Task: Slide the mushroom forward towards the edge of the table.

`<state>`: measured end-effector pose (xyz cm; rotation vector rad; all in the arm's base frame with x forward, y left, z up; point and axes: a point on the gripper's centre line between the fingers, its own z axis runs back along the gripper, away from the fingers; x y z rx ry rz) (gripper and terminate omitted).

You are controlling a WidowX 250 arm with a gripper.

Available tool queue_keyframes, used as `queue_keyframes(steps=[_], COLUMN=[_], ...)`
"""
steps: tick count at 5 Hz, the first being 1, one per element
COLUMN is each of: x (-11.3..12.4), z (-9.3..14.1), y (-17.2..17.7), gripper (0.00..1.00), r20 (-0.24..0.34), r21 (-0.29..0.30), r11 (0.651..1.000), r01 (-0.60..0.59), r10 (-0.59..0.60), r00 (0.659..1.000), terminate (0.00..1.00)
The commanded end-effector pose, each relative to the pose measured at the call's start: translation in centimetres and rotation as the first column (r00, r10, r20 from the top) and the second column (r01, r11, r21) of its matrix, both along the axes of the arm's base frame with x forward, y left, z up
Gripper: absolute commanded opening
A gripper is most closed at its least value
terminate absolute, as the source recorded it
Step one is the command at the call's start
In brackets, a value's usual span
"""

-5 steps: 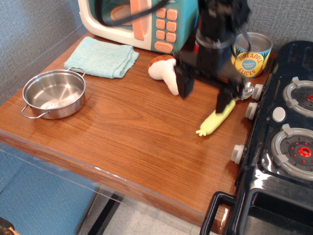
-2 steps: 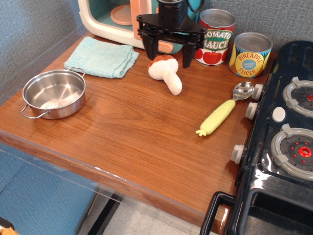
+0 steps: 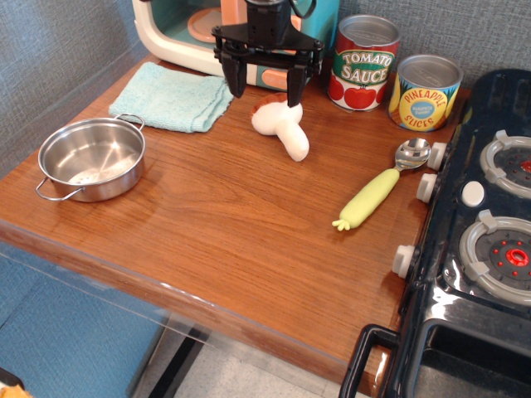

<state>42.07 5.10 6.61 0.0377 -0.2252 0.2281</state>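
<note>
At the far left, a steel pan sits at roughly nine o'clock from the table's middle, with a folded blue cloth behind it at about eleven; neither lies in the path of a forward push, so the hazards sit further right. The pincer hangs with its two dark fingers spread wide and nothing between them, in front of a toy microwave; the mushroom lies on its side just below, cap towards the back and pale stem pointing to about five o'clock. One finger sits right over the back of the cap, a little above it, not touching; the other stands clear at the cap's ten o'clock.

Risks, as I judge them: the mushroom is soft and rounded, so a push landing off its centre could spin or roll it instead of sliding it straight; a finger pressing down on the cap might pinch or tip it; the slanted stem could steer it towards four o'clock, where a yellow-handled spoon lies beside the toy stove; pushed too far, it could drop off the front edge at six o'clock. The two cans at one o'clock stand just beside the arm's reach, and a wide swing might clip them.
</note>
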Motion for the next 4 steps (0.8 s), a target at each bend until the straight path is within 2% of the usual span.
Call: queue_keyframes(steps=[1, 2, 3, 4], x=[1.6, 2.0, 1.9, 1.7], z=[0.4, -1.1, -2.0, -0.5], y=[-0.7, -0.8, -0.1, 0.0], gripper=[1.00, 1.00, 0.00, 0.00], r20=[0.049, 0.024, -0.001, 0.025], r21=[-0.037, -0.029, -0.026, -0.027], r11=[0.999, 0.999, 0.998, 0.998], r01=[-0.027, -0.037, -0.060, -0.054], r10=[0.029, 0.038, 0.060, 0.054], r00=[0.998, 0.999, 0.998, 0.998], terminate=[0.00, 0.00, 0.00, 0.00])
